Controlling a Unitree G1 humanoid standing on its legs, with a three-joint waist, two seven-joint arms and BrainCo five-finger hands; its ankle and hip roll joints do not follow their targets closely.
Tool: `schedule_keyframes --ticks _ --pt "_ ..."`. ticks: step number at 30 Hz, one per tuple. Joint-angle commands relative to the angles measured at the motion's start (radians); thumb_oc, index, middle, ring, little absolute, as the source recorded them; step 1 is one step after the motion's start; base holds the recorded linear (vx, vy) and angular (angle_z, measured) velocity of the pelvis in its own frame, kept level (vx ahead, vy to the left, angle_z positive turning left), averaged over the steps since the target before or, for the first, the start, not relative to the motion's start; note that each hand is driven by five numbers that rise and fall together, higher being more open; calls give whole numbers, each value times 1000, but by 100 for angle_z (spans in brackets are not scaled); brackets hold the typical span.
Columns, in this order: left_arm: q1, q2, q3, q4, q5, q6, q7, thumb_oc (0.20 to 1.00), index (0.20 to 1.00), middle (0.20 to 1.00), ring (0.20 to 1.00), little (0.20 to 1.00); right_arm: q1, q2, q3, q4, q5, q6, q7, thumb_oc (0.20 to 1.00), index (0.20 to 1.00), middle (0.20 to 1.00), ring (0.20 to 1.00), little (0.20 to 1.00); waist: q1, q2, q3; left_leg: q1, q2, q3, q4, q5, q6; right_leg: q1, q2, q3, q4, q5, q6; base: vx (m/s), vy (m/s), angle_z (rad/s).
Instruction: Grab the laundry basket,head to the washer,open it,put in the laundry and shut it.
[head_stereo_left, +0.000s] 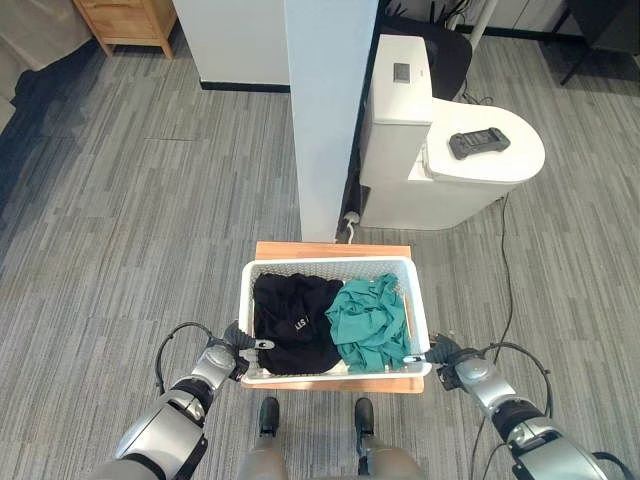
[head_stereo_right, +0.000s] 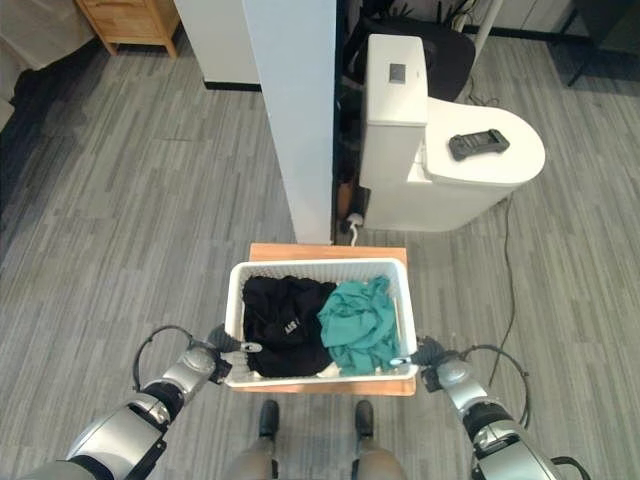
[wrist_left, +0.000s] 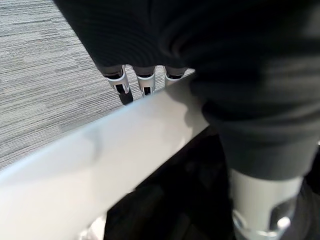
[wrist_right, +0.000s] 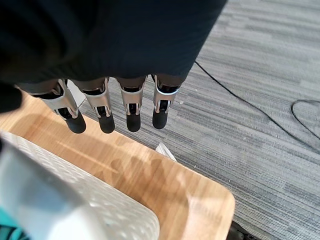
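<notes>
So, the white laundry basket is seen sitting on a low wooden bench, with a black garment and a green garment piled inside, nothing lifted yet by the look of it. The left hand is placed at the basket's left rim, fingers hooked over the outer edge and thumb on the inside, but it is still open, not clamped on the rim. The right hand is held just beside the right rim with its fingers straight and apart, hanging over the bench edge, nothing gripped. Trouble could be expected if a lift were started with only one side held: the basket would probably tip and the clothes would be spilled, or the bench dragged along. The right fingers could also slip past the rim. The floor is grey striped carpet; a white pillar stands just behind the bench, a white toilet with a dark controller on top sits beyond it, and a wooden cabinet is seen in the far corner.
</notes>
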Motion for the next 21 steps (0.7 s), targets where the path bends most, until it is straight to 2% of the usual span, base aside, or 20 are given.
schedule_keyframes --ticks 1,12,21 --pt "-105 -38 17 69 15 -41 23 1000 1000 1000 1000 1000 -25 14 -31 -31 41 -59 -62 1000 1000 1000 1000 1000 10 -40 -1 -108 8 -94 -2 93 -8 -37 -59 -39 -3 27 43 0 0 0" --pt "-78 -40 22 42 24 -52 41 1000 1000 1000 1000 1000 6 6 -64 -147 -2 -75 -107 1000 1000 1000 1000 1000 8 -33 -11 -101 7 -92 -2 86 -4 -31 -63 -37 -3 22 43 0 0 0" --pt "-83 -44 20 63 26 -58 56 1000 1000 1000 1000 1000 8 46 -70 -59 102 -98 -100 1000 1000 1000 1000 1000 8 -27 -19 -105 5 -92 -2 86 -4 -32 -65 -40 -3 21 43 0 0 0"
